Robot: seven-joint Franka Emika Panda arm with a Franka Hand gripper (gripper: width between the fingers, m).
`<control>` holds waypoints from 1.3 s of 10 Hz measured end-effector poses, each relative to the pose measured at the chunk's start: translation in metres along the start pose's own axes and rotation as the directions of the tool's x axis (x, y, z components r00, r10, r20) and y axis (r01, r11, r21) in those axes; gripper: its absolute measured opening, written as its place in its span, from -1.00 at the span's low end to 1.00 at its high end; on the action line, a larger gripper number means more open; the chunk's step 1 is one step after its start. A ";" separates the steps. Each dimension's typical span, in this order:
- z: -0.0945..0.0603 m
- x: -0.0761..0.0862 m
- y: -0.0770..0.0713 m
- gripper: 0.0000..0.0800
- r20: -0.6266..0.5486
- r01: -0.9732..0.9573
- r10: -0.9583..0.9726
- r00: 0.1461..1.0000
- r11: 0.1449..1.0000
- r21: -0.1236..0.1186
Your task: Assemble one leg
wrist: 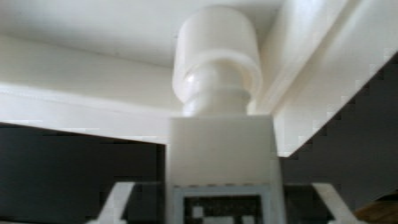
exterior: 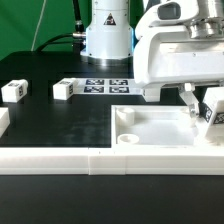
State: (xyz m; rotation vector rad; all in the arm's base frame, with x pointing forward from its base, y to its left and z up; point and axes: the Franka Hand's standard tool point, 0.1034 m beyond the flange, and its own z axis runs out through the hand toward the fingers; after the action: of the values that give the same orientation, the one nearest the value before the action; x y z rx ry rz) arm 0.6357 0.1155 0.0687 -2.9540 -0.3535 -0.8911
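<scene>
scanning from the exterior view's left, three spare legs lie loose on the black table, with the marker board beside them. right of centre, the tray-like top rests against the white fence, likely so it cannot slide. at the far right, the gripper is clamped on the leg, apparently holding it over the top's corner to line it up with a socket.

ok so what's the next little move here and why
Probably ease the leg down into the white tray's corner at the exterior view's right. The gripper holds the leg by its tagged end, and in the wrist view its round tip points right at that corner.
</scene>
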 end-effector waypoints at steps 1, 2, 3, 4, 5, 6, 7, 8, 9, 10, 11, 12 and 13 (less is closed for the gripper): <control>-0.001 -0.001 0.000 -0.28 -0.019 -0.002 0.001 1.000 1.000 -0.005; 0.000 -0.009 -0.002 -0.28 -0.036 -0.008 0.007 0.999 1.000 -0.012; 0.000 -0.016 -0.002 -0.28 -0.038 -0.026 0.025 0.999 1.000 -0.018; 0.000 -0.024 0.000 -0.28 -0.034 -0.030 0.029 0.999 0.999 -0.020; 0.000 -0.025 0.000 -0.28 -0.033 -0.037 0.037 0.999 0.999 -0.016; 0.000 -0.025 0.000 -0.28 -0.030 -0.038 0.038 0.999 0.999 -0.013; 0.000 -0.025 0.001 -0.28 -0.026 -0.040 0.039 0.999 0.999 -0.012; 0.000 -0.024 0.000 -0.28 -0.009 -0.041 0.041 0.999 0.999 -0.008; 0.002 -0.027 0.000 -0.10 0.010 -0.042 0.042 0.999 0.999 -0.004; 0.002 -0.028 0.000 0.32 0.011 -0.042 0.042 0.999 0.999 -0.004; 0.002 -0.028 -0.001 0.32 0.012 -0.042 0.042 0.999 0.999 -0.003; 0.002 -0.028 -0.001 0.57 0.013 -0.042 0.042 0.999 0.999 -0.003; 0.002 -0.028 -0.001 0.57 0.013 -0.042 0.042 0.999 0.999 -0.003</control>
State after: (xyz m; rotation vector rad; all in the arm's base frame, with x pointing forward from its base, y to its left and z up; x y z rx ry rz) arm 0.6139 0.1104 0.0511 -2.9594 -0.2902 -0.8687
